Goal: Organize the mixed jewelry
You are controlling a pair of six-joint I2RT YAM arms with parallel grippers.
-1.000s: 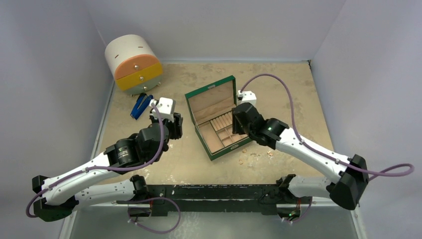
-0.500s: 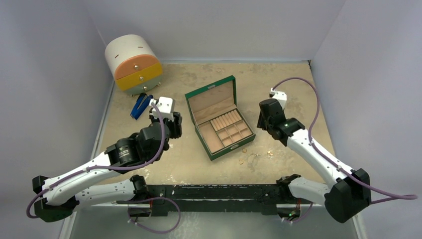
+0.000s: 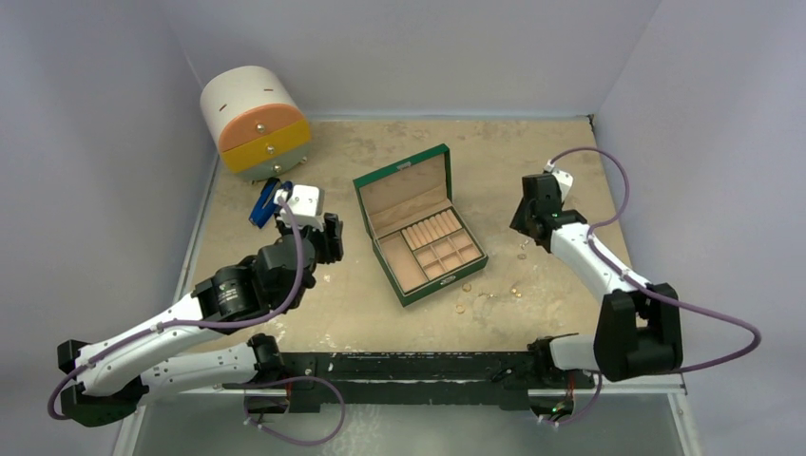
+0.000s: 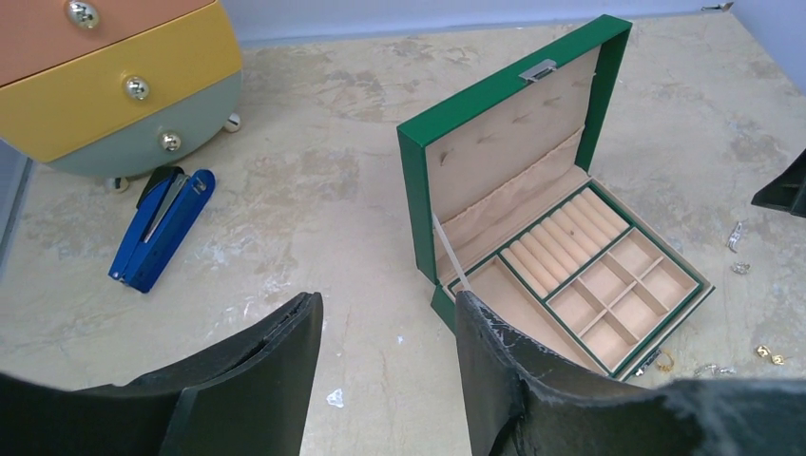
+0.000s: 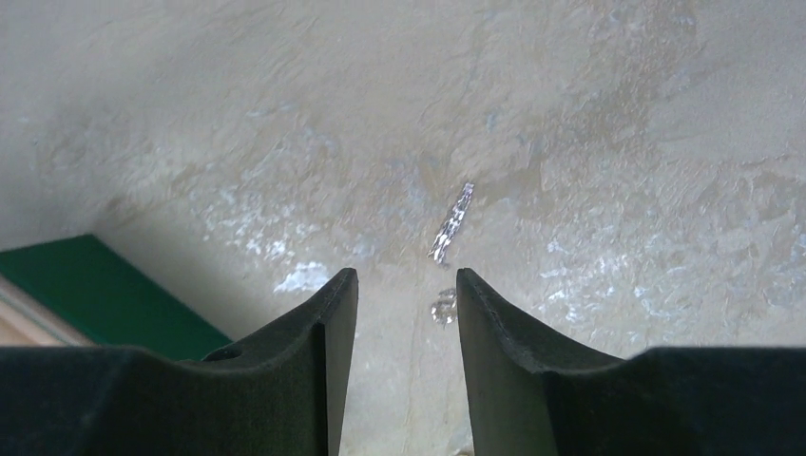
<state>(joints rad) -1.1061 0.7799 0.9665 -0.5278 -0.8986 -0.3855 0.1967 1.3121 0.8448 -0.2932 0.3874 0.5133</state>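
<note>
The green jewelry box (image 3: 418, 223) stands open mid-table, its beige compartments empty; it also shows in the left wrist view (image 4: 561, 256). Tiny gold jewelry pieces (image 3: 466, 287) lie on the table before the box's front right corner, and some show in the left wrist view (image 4: 768, 354). A thin silver piece (image 5: 452, 222) and a smaller silver bit (image 5: 443, 308) lie just ahead of my right gripper (image 5: 407, 275) (image 3: 526, 228), which is open and empty over the table right of the box. My left gripper (image 3: 323, 237) is open and empty left of the box (image 4: 385, 304).
A round cabinet (image 3: 255, 122) with orange, yellow and grey drawers stands at the back left. A blue-handled stapler-like tool (image 3: 268, 201) lies in front of it, seen also in the left wrist view (image 4: 162, 228). Grey walls enclose the table on three sides.
My right arm has swung from over the box to the table on its right, toward the silver pieces. My left gripper has shifted slightly up and left.
</note>
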